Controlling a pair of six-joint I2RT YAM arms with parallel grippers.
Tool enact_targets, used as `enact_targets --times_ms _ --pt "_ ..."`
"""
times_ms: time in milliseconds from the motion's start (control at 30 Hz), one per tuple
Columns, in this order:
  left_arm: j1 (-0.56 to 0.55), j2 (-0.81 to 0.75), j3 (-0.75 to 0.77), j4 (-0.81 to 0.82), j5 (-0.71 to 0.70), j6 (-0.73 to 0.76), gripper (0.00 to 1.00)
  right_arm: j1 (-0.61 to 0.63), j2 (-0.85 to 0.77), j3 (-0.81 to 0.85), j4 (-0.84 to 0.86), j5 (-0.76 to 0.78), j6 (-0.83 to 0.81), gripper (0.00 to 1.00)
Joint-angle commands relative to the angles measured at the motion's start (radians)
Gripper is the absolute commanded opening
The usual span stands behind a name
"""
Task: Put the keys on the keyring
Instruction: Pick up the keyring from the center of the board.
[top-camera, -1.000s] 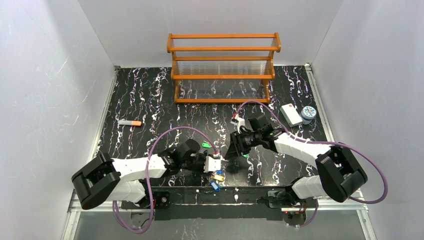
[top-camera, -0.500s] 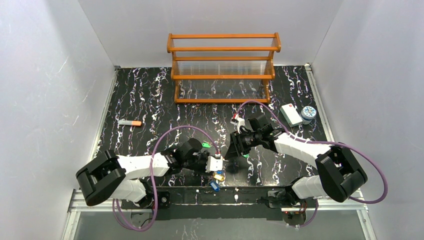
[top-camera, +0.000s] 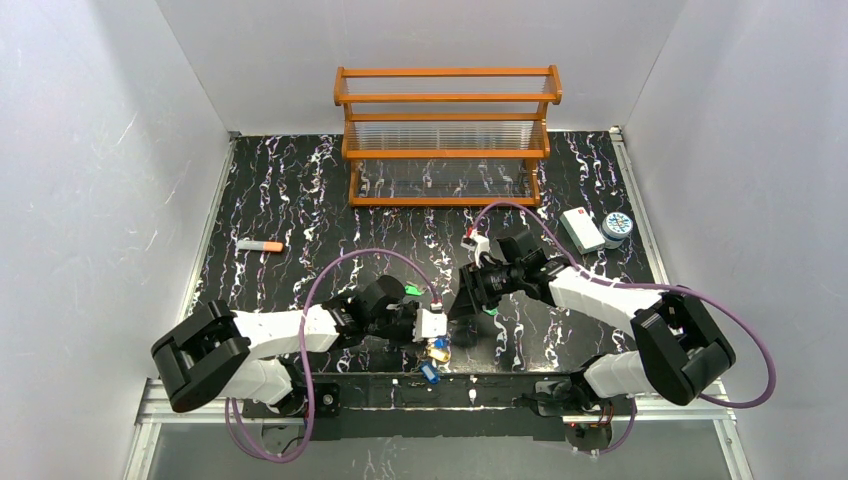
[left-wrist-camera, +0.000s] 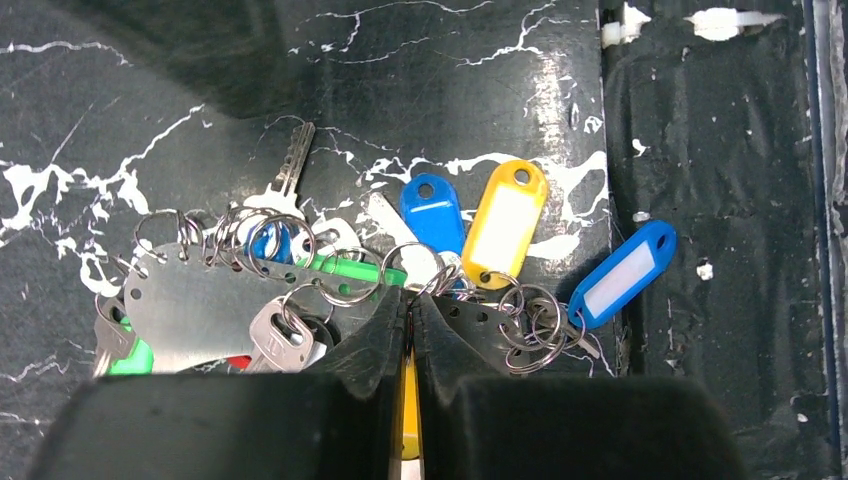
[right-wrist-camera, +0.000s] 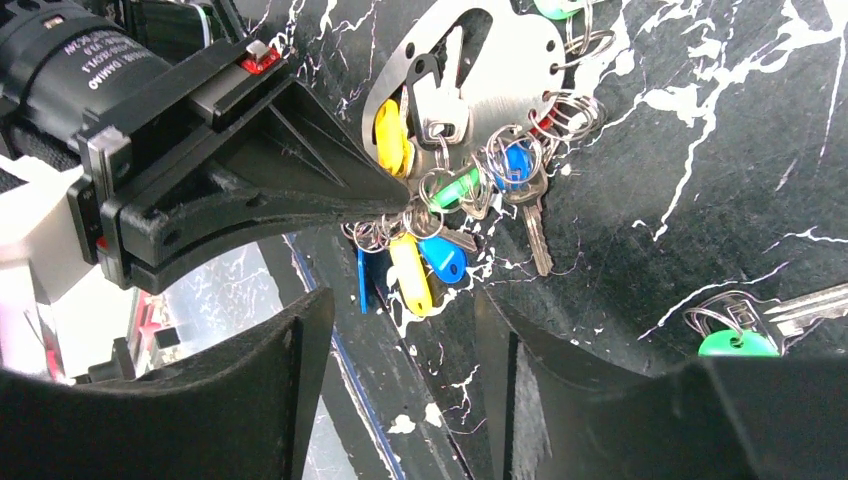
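My left gripper (left-wrist-camera: 410, 303) is shut on the edge of the keyring (left-wrist-camera: 200, 310), a flat silver oval with holes along its rim, low over the table's near edge. Several keys hang from it on small rings: a yellow tag (left-wrist-camera: 505, 220), blue tags (left-wrist-camera: 622, 275) and a bare silver key (left-wrist-camera: 272, 340). In the right wrist view the keyring (right-wrist-camera: 490, 60) and its bunch hang from the left gripper. My right gripper (right-wrist-camera: 400, 310) is open and empty just in front of it. A loose green key (right-wrist-camera: 738, 342) lies on the table. In the top view the grippers (top-camera: 440, 325) (top-camera: 465, 300) nearly meet.
A wooden rack (top-camera: 447, 135) stands at the back. A white box (top-camera: 581, 229) and a round tin (top-camera: 618, 225) sit at the right. An orange-tipped pen (top-camera: 260, 245) lies at the left. Another green key (top-camera: 411, 290) and a red one (top-camera: 470, 236) are on the keyring's small rings.
My left gripper has moved slightly forward and right with the keyring, closer to the right gripper. The right arm has barely moved.
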Motion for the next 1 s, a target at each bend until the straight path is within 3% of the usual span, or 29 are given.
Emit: enact_targets --times_ms 0,200,433,600,967 --pt "0.005 -0.033 0.028 0.002 -0.062 -0.163 0.0 0.02 -0.04 -0.029 0.056 -0.004 -0.021 0.64" --pt "0.005 -0.017 0.039 0.074 -0.139 -0.409 0.0 0.087 -0.038 -0.035 0.103 0.052 -0.06 0.66" --pt "0.005 -0.046 0.004 0.182 -0.176 -0.594 0.0 0.13 0.023 -0.023 0.141 0.093 -0.095 0.56" --pt "0.005 -0.07 -0.017 0.226 -0.139 -0.619 0.0 0.158 0.068 0.003 0.154 0.114 -0.11 0.54" --pt "0.005 -0.077 -0.02 0.236 -0.091 -0.618 0.0 0.161 0.068 0.038 0.149 0.112 -0.115 0.34"
